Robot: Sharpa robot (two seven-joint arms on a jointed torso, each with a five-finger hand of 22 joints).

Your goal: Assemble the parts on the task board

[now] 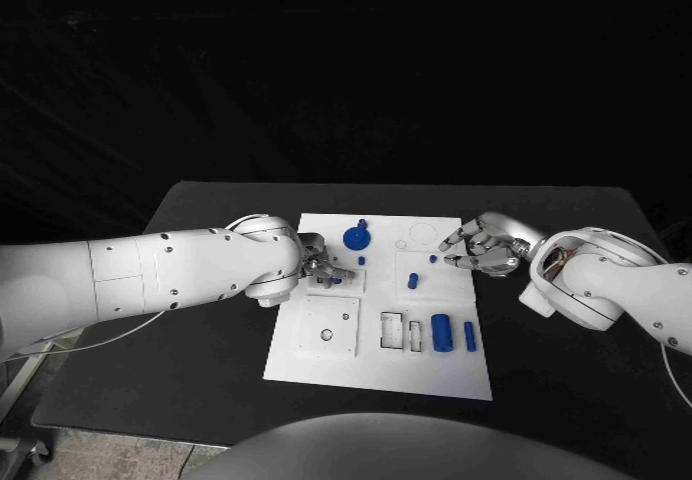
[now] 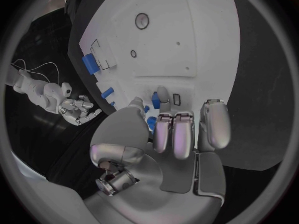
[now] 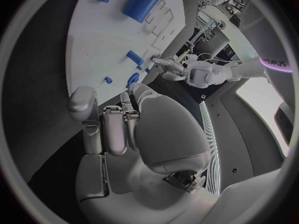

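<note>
Task board (image 1: pixel 378 360): white plate lying flat mid-table; rigid, likely steady under a press
Left hand (image 1: pixel 323 268): reaching in over the board's left part; fingertips down at a small blue part (image 2: pixel 156 100); pinched or merely touched, cannot tell
Right hand (image 1: pixel 485 246): hovering at the board's right edge; fingers loosely curled, grasping nothing
Loose parts: blue block (image 1: pixel 441 332) and slim peg (image 1: pixel 470 336) lying near the lower right; probably light, stiff, smooth plastic; best pinched across the short sides

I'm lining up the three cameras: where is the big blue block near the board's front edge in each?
Head view: blue block, beside the thin blue bar.
Left wrist view: blue block at the task board edge.
Right wrist view: blue block.
Shared landmark: the task board's rectangular slots.
</note>
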